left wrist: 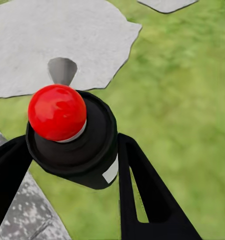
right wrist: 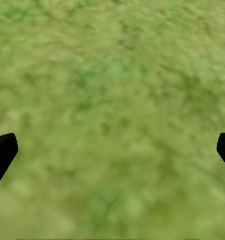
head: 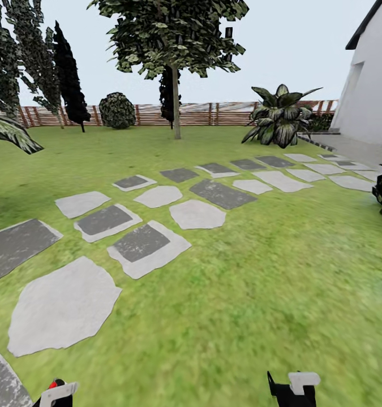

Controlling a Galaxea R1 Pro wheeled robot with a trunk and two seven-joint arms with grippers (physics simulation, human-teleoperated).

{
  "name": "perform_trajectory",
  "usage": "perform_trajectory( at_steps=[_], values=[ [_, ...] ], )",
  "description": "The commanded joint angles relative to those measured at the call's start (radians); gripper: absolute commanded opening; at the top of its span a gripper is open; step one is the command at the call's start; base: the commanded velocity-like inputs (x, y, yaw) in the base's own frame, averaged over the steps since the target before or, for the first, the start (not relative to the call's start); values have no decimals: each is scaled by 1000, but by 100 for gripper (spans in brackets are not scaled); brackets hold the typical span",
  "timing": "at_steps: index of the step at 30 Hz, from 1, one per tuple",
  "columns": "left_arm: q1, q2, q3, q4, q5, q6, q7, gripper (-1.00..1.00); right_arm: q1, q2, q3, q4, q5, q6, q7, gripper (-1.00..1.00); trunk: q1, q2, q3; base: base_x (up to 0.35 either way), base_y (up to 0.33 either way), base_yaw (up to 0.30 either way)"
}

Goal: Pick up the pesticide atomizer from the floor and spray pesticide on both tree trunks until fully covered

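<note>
Left jaws closed around pesticide atomizer (left wrist: 72, 135), right jaws spread empty over grass (right wrist: 112, 100)

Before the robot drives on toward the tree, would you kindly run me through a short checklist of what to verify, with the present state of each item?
1. Pesticide atomizer held in the left gripper: ok, fingers close against both sides of the dark bottle.
2. Red top unobstructed: ok, nothing covers it.
3. Right gripper free: ok, open over bare grass.
4. Target tree in sight: ok, its pale trunk stands ahead by the fence.
5. Path to it: ok, only lawn and flat stepping stones between.
6. Second tree located: cannot tell.
7. Pesticide on the trunk: cannot tell, too far.
</note>
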Motion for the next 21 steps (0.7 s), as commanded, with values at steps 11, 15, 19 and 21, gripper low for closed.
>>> perform_trajectory(
  at_steps=[11,15,19,21],
  values=[
    [-1,0,2,5,8,-1,3,-100,0,0,0,1,2,-3,-2,100,0,0,-1,337,0,0],
    [-1,0,2,5,8,-1,3,-100,-1,0,0,1,1,-3,-2,100,0,0,-1,338,0,0],
    [-1,0,2,5,8,-1,3,-100,-1,0,0,1,0,-3,-2,100,0,0,-1,338,0,0],
    [-1,0,2,5,8,-1,3,-100,-1,0,0,1,0,-3,-2,100,0,0,-1,338,0,0]
  ],
)
